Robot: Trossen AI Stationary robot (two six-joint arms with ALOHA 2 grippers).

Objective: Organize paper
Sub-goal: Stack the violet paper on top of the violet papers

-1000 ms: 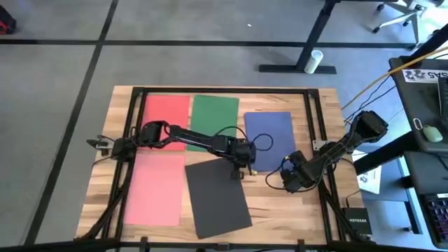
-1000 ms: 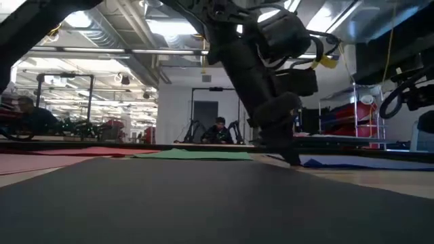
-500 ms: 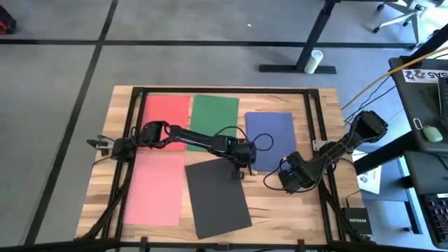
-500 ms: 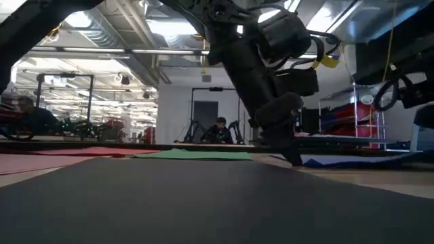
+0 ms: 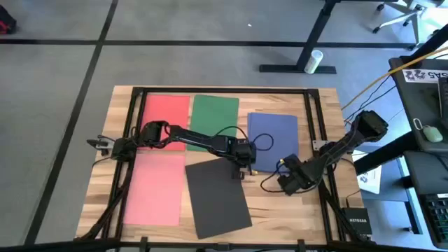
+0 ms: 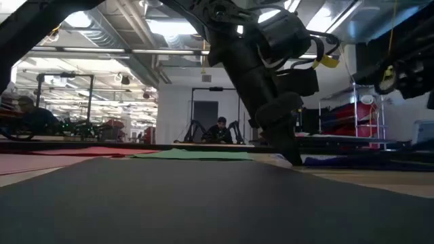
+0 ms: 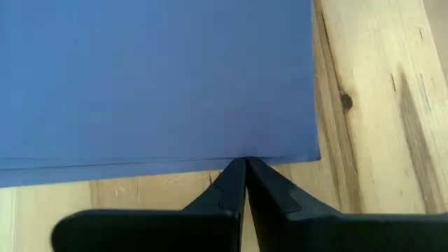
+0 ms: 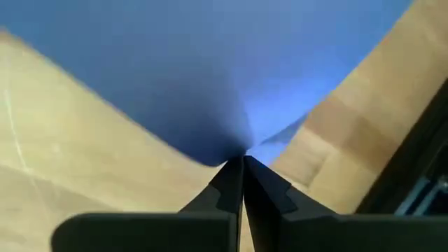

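While the red sheet [image 5: 166, 112], green sheet [image 5: 215, 114], pink sheet [image 5: 154, 189] and dark grey sheet [image 5: 217, 196] lie flat on the table [image 5: 280, 217], the blue sheet [image 5: 273, 136] is held by both grippers. Left gripper [image 5: 241, 166]: fingers pressed together at the blue sheet's near edge, apparently pinning it. Right gripper [image 5: 288, 183]: pinching the sheet's near corner, the paper puckering at its fingertips, likely to reposition it. Compared with a second ago, the blue sheet sits slightly rightward and the right gripper has moved left.

Bare table [image 5: 308, 210] lies right of the dark grey sheet [image 5: 217, 197]; left arm [image 5: 196, 138] spans the middle
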